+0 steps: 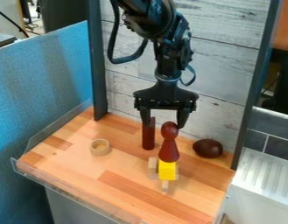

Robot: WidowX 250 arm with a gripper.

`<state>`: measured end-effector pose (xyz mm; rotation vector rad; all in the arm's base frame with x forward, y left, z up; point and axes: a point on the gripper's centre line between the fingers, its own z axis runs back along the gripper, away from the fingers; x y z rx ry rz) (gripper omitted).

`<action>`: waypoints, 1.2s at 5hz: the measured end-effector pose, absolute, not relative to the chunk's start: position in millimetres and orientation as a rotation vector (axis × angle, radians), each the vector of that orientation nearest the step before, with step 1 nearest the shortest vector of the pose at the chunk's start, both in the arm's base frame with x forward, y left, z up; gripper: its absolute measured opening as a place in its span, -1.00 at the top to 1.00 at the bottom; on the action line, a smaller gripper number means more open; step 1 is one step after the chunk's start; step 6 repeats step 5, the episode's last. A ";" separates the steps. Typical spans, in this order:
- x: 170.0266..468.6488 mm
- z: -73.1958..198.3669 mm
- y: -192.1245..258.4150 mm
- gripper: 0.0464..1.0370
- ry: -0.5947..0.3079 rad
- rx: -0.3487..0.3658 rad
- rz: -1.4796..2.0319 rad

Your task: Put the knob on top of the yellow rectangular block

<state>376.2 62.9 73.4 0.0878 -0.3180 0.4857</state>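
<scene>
Claw (164, 126) wide, holding nothing, over the counter (125, 164). Dark red knob (169, 146) just below, upright atop the yellow block (167, 170). Red cylinder (148, 139) stands near; brown oval thing (208, 148) at view right, tan ring (100, 148) at view left.

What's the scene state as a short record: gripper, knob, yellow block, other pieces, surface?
gripper: open, above the pieces
knob: dark red, upright, appears seated on the yellow block
yellow block: under the knob
dark red cylinder: upright, behind and left of the knob in the image
dark oval piece: right of the knob
pale ring: left of the cylinder
surface: wooden tabletop
placement: looks done
</scene>
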 end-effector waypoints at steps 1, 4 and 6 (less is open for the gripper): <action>378.4 76.9 64.1 -0.93 -0.321 0.083 0.491; 376.1 95.5 74.2 -0.93 -0.341 0.023 0.524; 372.3 110.9 88.5 -0.93 -0.363 -0.027 0.556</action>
